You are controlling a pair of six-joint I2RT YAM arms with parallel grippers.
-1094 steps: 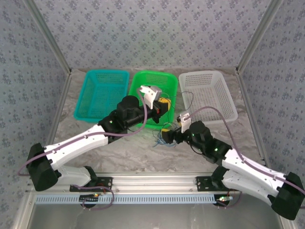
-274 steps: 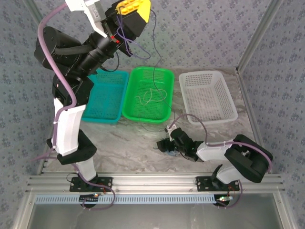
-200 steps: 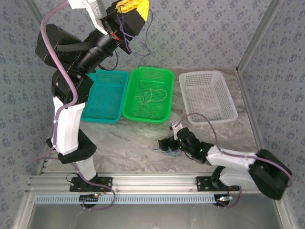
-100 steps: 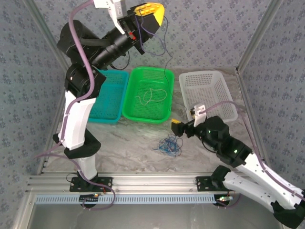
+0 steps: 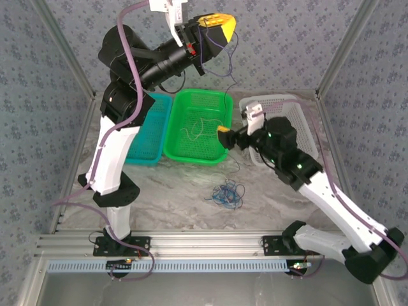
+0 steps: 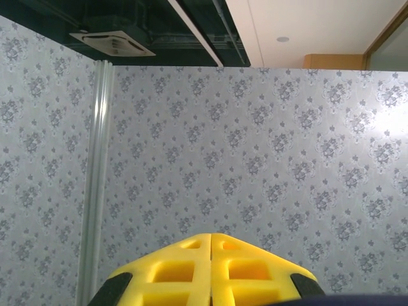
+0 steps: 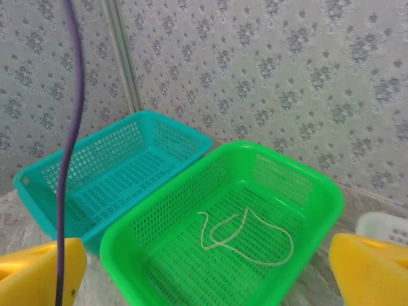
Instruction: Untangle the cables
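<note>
Near the green basket's (image 5: 191, 157) front rim, tangled cables (image 5: 224, 193) lie clear.

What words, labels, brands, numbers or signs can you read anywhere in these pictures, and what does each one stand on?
There are none to read. The teal basket, the green basket and the white basket carry no print. The yellow pads of the left claw are blank. The wallpaper shows a flower pattern, no lettering.
</note>
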